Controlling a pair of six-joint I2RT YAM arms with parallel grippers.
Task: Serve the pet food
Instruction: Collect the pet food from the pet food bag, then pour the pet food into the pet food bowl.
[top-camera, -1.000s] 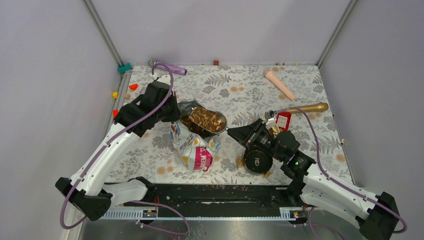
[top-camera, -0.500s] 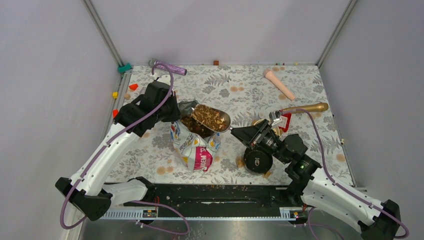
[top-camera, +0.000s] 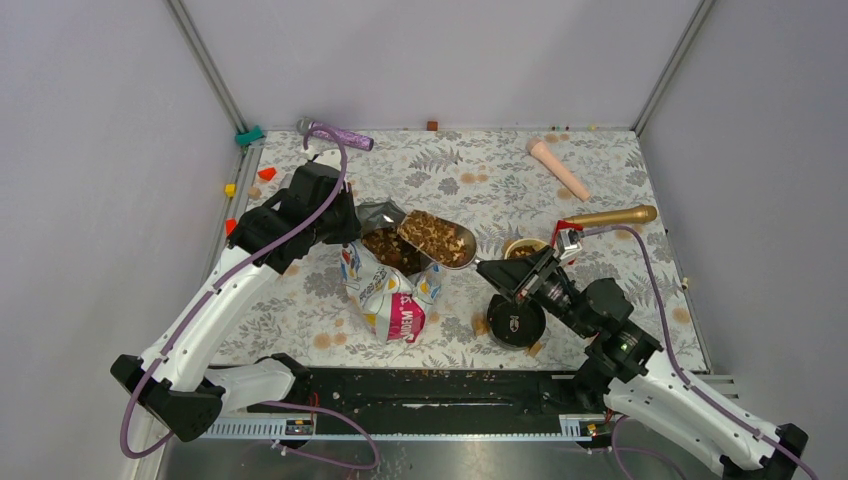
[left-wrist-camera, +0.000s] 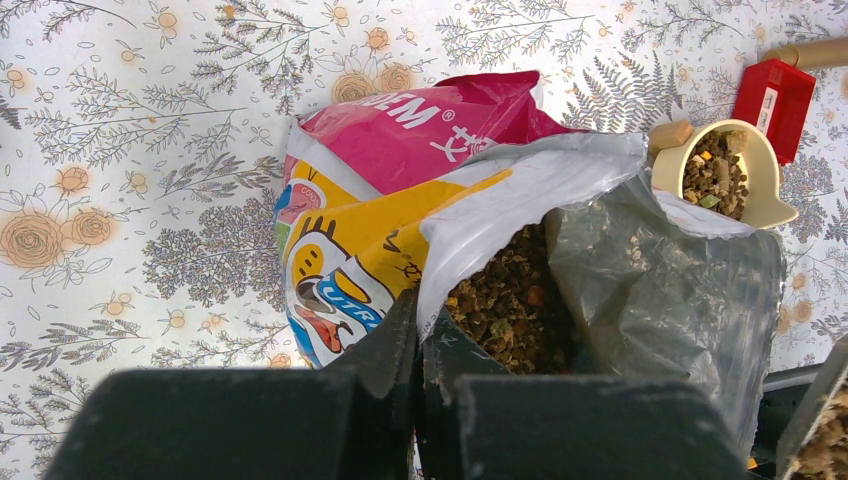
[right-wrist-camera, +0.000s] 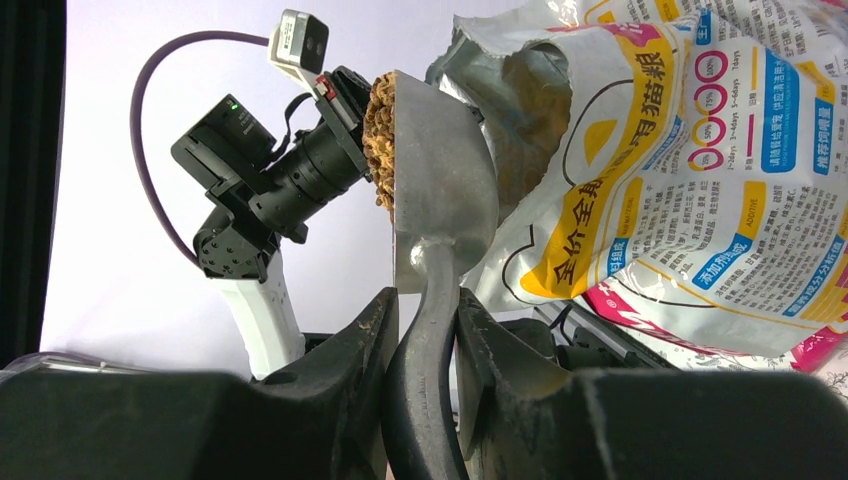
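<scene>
Floral tablecloth lies under it all; our right gripper is clamped on the handle of the scoop, heaped with kibble, just over the bag mouth; more kibble sits in the bag and some in the bowl; our left gripper pinches the bag rim tight. We judge spilling the main risk; a tilt or jolt on the way to the bowl would scatter pieces. Our right arm reaches forward and leftward, forearm low; our left arm stretches forward, bent over the bag.
</scene>
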